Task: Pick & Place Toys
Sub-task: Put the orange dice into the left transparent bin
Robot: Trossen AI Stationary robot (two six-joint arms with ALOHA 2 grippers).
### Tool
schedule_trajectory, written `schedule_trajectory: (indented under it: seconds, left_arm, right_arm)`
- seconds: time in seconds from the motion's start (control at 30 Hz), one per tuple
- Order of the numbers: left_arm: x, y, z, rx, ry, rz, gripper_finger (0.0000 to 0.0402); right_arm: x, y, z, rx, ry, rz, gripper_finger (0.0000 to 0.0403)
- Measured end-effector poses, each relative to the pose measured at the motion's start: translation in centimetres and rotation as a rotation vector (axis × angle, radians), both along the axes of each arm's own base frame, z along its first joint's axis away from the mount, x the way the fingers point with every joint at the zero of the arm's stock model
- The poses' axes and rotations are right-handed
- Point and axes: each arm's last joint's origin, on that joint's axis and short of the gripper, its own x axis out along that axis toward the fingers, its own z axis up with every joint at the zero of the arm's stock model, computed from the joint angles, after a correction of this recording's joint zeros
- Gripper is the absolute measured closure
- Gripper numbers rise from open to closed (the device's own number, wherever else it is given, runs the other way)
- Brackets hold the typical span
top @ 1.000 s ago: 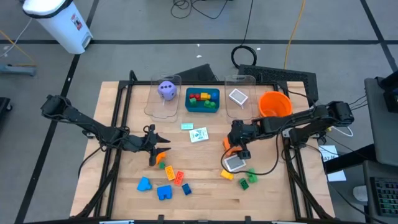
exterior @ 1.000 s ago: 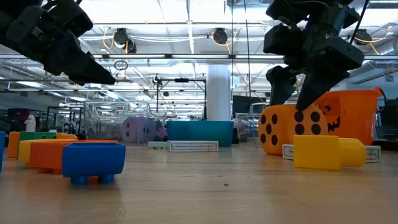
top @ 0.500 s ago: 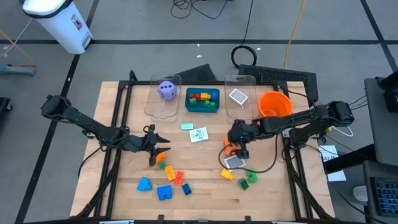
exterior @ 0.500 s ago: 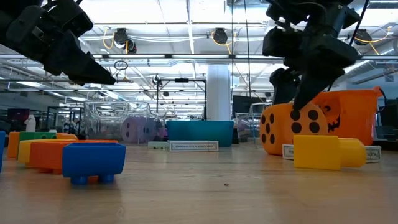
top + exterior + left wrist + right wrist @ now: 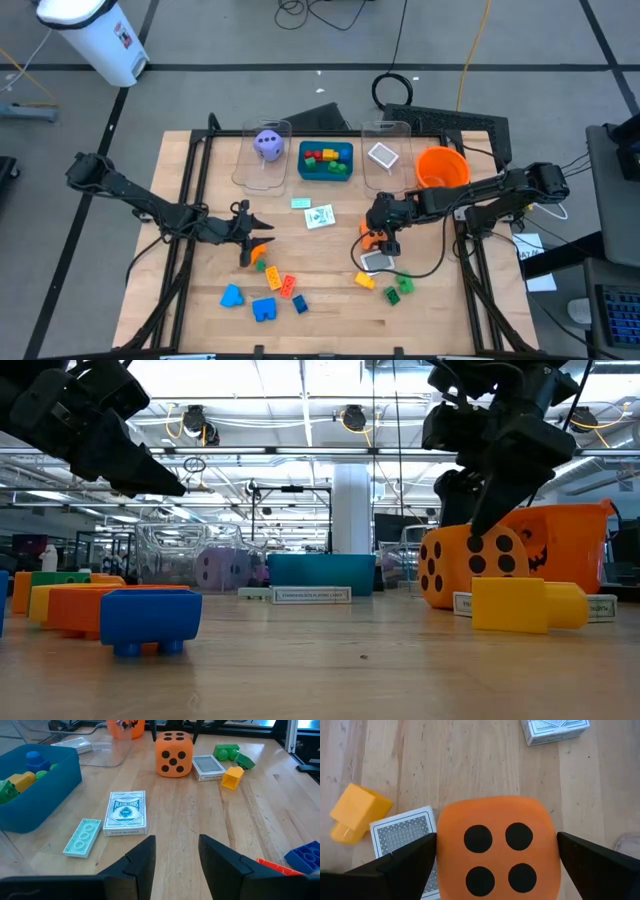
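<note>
- the left edge of the wooden table is taken up by the left arm, which reaches in across it; bare board is seen along the near edge in front of it.
- the left gripper is held above the left-centre of the table, its fingers parted by a narrow gap with nothing between them.
- just beside and in front of that gripper a scatter of building bricks is found: an orange brick, a red brick and blue bricks, lying close together toward the near edge.
- at the far edge a clear bin is set, with the purple die inside it.
- next along the far edge the teal tray is placed, holding red, yellow and green bricks.
- in front of the tray a mint flat brick and a card pack lie side by side; open board is left all round them at the table's middle.
- the orange die rests on the table right of centre, touching or just beside a second card pack.
- the right gripper is lowered over the orange die, fingers spread wide on either side of it; contact with the die cannot be told.
- a yellow brick and green bricks lie near the die, toward the near edge.
- a second clear bin with a card in it, then the orange bowl, close the far right edge.
</note>
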Motion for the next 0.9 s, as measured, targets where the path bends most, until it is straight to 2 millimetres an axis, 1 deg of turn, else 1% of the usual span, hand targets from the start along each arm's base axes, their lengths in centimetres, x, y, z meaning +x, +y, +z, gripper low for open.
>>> schedule_trajectory:
  seconds: [0.13, 0.43, 0.73, 0.9]
  left_arm:
    - [0.0, 0.0, 0.0, 0.0, 0.0, 0.0, 0.0249]
    - [0.0, 0.0, 0.0, -0.003, 0.0, 0.001, 0.0249]
    - [0.0, 0.0, 0.01, -0.003, -0.001, 0.001, 0.0249]
    - [0.0, 0.0, 0.01, -0.004, -0.001, 0.001, 0.0249]
  right_arm:
    - [-0.03, 0.0, -0.02, -0.001, 0.004, 0.0, 0.0021]
    - [0.03, -0.01, 0.03, -0.004, -0.005, 0.002, 0.0091]
    - [0.58, -0.04, 0.38, -0.057, -0.076, 0.043, 0.0121]
    - [0.63, -0.22, 0.39, -0.063, -0.08, 0.044, 0.0155]
